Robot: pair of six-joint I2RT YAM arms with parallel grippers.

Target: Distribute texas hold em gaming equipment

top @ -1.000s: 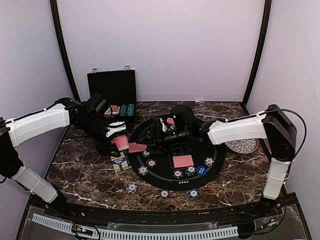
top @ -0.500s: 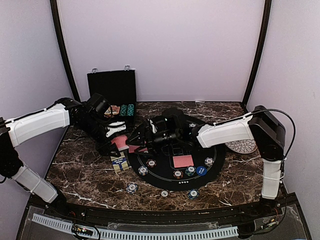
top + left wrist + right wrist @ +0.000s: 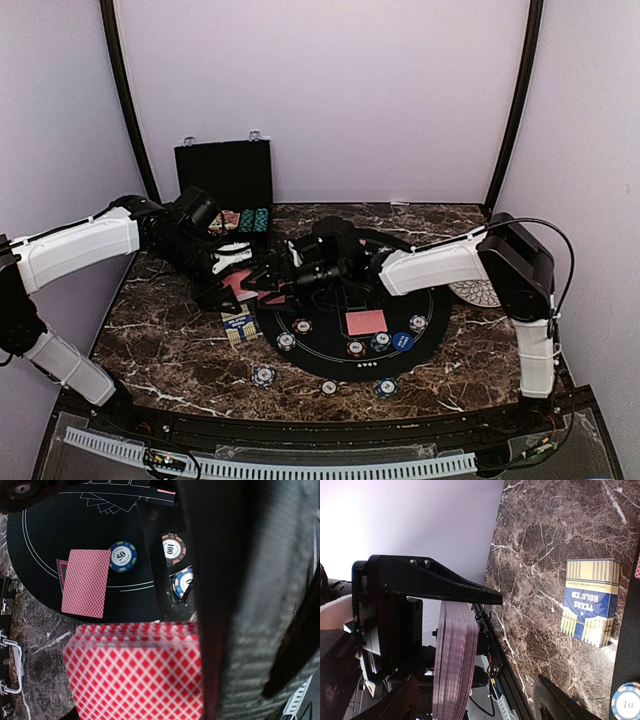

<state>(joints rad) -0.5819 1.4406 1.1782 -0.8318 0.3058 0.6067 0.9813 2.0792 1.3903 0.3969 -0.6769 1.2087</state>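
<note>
left claw [image 3: 228, 282] is clenched on a thick deck of red lattice-backed cards [image 3: 135, 675], at the left rim of the round matte black mat [image 3: 330, 355]. right claw [image 3: 262, 280] is released, jaws wide, just beside that deck. on the mat lie one flat card [image 3: 86, 582] and round striped chips [image 3: 123, 556]. a striped cardboard box [image 3: 590, 602] rests on the veined marble tabletop [image 3: 160, 340], left of the mat.
</note>
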